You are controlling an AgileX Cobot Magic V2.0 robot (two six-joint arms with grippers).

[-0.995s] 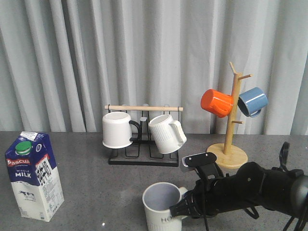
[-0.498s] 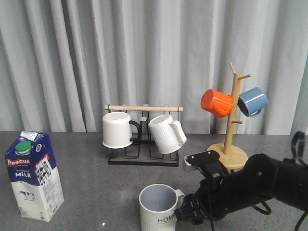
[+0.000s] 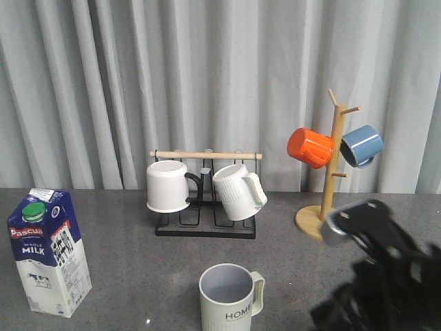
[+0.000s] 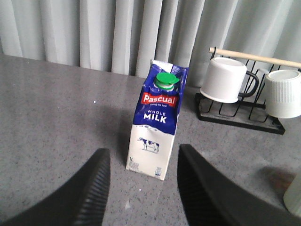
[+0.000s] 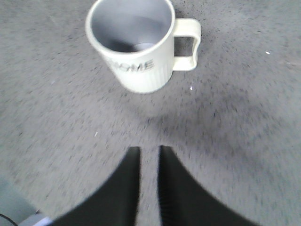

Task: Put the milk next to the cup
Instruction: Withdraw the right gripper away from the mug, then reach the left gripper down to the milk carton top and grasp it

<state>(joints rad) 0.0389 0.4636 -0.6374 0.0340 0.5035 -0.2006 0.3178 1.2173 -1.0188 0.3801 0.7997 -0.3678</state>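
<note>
The milk stands upright at the table's left front; in the left wrist view the milk has its green cap and red "Pascual" band facing me. My left gripper is open and empty, short of the carton and lined up on it; it does not show in the front view. The cup stands upright at the front centre, handle to the right. In the right wrist view the cup shows "HOME". My right gripper is empty, jaws a narrow gap apart, well clear of the cup.
A black wire rack with two white mugs stands behind the cup. A wooden mug tree with an orange mug and a blue mug stands at the back right. My right arm is blurred at the front right.
My right gripper has let go of the cup's handle and pulled back to the right and up. The cup now stands free, turned so "HOME" shows. The milk has not moved.
</note>
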